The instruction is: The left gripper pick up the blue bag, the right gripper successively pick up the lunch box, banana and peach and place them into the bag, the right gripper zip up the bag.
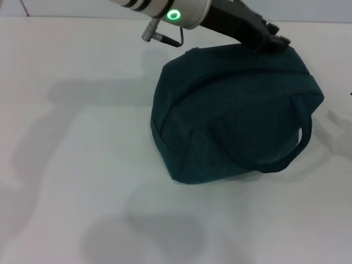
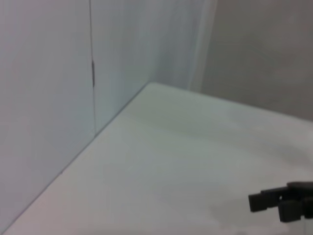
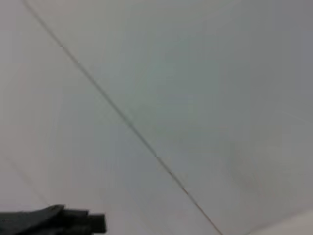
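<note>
Resting mid-table point(image 1: 66, 165), blue bag point(image 1: 231, 121), left claw point(image 1: 273, 39) at its far edge.

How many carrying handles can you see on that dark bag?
1. One handle loops out on the near right side of the blue bag. Nothing more shows, though the far side is hidden.

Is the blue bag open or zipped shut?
It looks shut. In the head view the blue bag shows only dark fabric, no silver lining or opening. The left hand is at its top edge, hiding part; the zipper isn't visible.
</note>
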You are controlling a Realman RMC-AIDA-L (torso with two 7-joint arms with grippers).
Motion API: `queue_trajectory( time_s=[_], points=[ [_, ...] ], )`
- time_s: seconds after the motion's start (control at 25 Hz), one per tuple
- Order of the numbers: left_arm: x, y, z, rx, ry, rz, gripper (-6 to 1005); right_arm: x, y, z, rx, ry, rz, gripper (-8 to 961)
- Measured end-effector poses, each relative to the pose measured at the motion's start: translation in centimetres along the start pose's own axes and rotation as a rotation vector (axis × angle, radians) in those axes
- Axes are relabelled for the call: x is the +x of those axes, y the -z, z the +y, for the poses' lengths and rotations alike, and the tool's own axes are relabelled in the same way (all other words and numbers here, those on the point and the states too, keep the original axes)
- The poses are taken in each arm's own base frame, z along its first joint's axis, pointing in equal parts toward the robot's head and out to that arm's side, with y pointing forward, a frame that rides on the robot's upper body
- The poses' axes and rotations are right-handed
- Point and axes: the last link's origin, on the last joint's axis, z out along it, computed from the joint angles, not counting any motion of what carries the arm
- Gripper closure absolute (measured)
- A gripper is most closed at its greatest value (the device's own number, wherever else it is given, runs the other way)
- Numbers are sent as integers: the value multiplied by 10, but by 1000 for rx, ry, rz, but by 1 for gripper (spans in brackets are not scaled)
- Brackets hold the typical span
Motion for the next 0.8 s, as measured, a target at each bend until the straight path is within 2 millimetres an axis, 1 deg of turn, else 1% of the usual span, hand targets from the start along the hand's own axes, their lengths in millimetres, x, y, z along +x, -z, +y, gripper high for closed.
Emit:
queue_trajectory(
  time_s=[0.08,0.16,0.2,0.24,0.32,0.4,0.48,0.52,0.6,0.64,0.72,0.8],
  points=[
    [0,8,2,1,-20,49,628,-3,-1,6,-41,57,-19,332],
    [-1,23,5,4,-54,128,624,-10,-2,16,-108,129,-57,332],
    [-5,38,6,16,-57,200,622,-14,-2,20,-142,158,-76,333],
    [-5,38,6,16,-57,200,620,-20,-1,26,-186,191,-97,333],
    [-13,53,5,30,-38,255,615,-32,0,34,-262,240,-121,332],
    [-25,70,4,39,-7,307,611,-49,-2,44,-370,294,-118,330],
    [-44,87,7,20,21,367,607,-65,-6,53,-469,336,-90,329],
    [-65,102,13,-5,26,415,604,-73,-9,57,-521,350,-65,328],
    [-88,117,21,-23,30,471,600,-86,-15,63,-578,364,-22,326],
    [-88,117,21,-23,30,471,562,-91,-19,66,-603,369,5,325],
    [-108,128,29,-37,29,523,486,-100,-29,71,-647,381,56,310],
    [-127,135,37,-42,38,577,410,-104,-41,77,-678,392,103,296]
  ],
)
